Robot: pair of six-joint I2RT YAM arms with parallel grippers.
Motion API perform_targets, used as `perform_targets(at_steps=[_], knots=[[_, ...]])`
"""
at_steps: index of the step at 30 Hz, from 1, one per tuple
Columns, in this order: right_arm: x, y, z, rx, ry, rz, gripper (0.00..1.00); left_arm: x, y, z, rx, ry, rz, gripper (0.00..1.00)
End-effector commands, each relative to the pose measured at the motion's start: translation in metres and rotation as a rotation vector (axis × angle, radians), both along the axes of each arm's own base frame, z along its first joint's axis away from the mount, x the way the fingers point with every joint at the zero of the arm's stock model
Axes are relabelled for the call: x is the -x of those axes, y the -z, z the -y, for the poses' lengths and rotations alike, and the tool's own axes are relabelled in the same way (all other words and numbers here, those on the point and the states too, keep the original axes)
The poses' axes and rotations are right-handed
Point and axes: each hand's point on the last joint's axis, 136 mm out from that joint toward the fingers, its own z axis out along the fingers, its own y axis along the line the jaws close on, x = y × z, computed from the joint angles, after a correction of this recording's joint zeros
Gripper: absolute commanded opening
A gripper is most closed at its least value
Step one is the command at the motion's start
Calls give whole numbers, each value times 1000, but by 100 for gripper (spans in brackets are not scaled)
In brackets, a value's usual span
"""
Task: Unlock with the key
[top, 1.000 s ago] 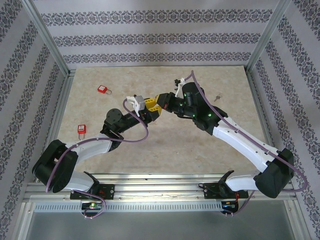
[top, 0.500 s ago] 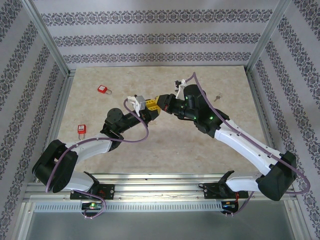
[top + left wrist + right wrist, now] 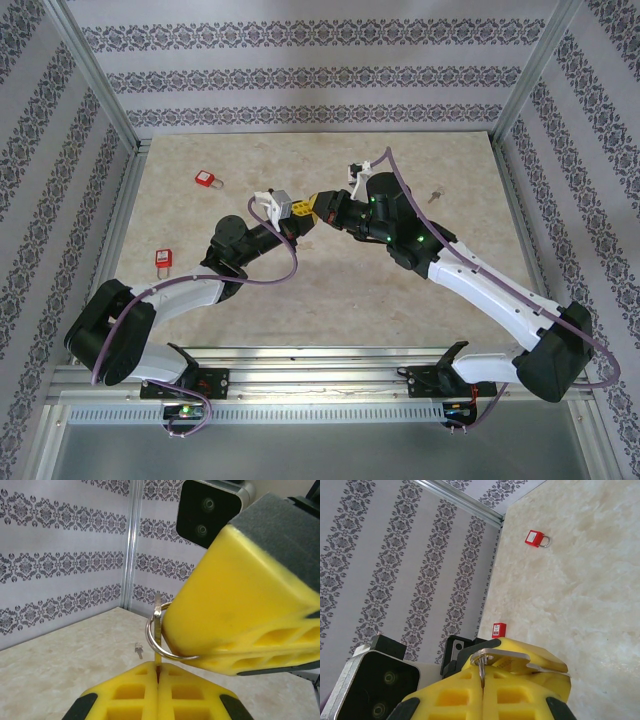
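Mid-air handover: left gripper [image 3: 158, 672] and right gripper [image 3: 482, 680] both pinch the key [image 3: 157, 622]. Next, 1 should release, then approach a padlock [image 3: 208, 179].

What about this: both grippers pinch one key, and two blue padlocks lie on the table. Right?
No: the far padlock and near padlock are red, not blue, as the top external view shows. Left gripper and right gripper do pinch the key.

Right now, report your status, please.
Left gripper, right gripper: both shut on key, above table. Two red padlocks lie left. Nothing blocking.
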Motion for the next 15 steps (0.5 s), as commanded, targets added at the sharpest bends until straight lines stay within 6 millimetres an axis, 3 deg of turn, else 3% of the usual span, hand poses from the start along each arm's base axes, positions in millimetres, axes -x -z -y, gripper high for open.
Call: perform_targets(at_steps=[1, 5, 6, 9, 10, 11, 15], knots=[[10, -6, -3, -32, -27, 4, 0, 7, -22, 1, 14, 8, 79, 0], [12, -9, -4, -33, -39, 10, 0, 8, -24, -2, 9, -7, 96, 0], [13, -9, -2, -30, -39, 13, 4, 8, -25, -4, 0, -16, 102, 0], [14, -12, 6, -15, -13, 12, 28, 7, -25, -10, -62, -66, 137, 0], [13, -13, 10, -12, 2, 9, 42, 5, -22, -13, -103, -94, 149, 0], [13, -15, 13, -10, 11, 6, 50, 4, -20, -16, -143, -125, 167, 0], [12, -22, 23, -10, 42, -20, 68, -3, -13, -29, -326, -270, 290, 0]])
